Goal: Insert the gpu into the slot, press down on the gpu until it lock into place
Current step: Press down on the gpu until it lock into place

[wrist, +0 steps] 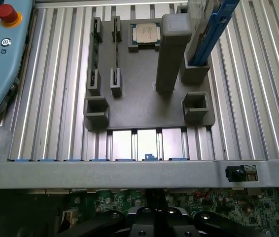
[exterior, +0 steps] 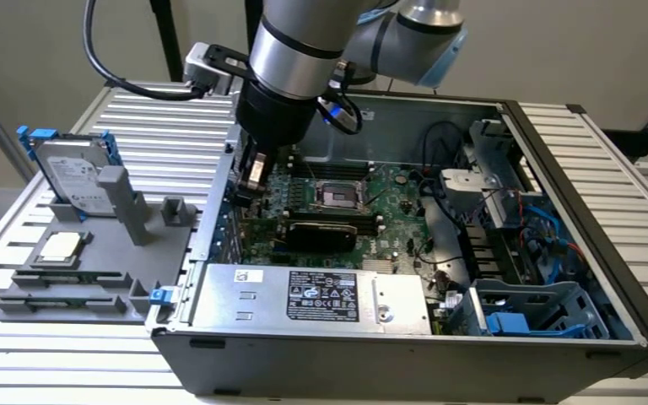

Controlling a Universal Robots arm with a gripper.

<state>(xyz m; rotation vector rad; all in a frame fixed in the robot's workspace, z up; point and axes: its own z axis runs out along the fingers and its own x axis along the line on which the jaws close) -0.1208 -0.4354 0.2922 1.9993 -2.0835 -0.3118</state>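
Item 1: gripper [exterior: 254, 173], on arm w/ silver and black wrist, lowered inside the open PC case [exterior: 594, 278], over the motherboard [exterior: 397, 202] near the case's wall on the exterior view's left. Jaws closed; nothing seen held between them.

Item 2: gpu [exterior: 321, 234], flat black card, lying along the board just below the CPU socket [exterior: 339, 196], at approx 4 o'clock from the gripper, near but apart. Whether seated in slot: can't tell.

Item 3: power supply [exterior: 313, 299], silver box w/ label, at 6 o'clock from the gpu, along the case's near wall.

Item 4: grey fixture tray [wrist: 144, 106], on the slatted table [exterior: 166, 118] outside the case, exterior view's left. Holds a CPU chip [wrist: 146, 33], a tall grey post [wrist: 170, 49], several small upright holders.

Item 5: hard drive [exterior: 71, 173], blue-railed, standing tilted in the tray at approx 9 o'clock from the gripper, well apart.

Item 6: teach pendant [wrist: 1, 54], blue-grey, red button, on table in wrist view.

Item 7: blue drive cage [exterior: 526, 312], case corner, exterior view's right.
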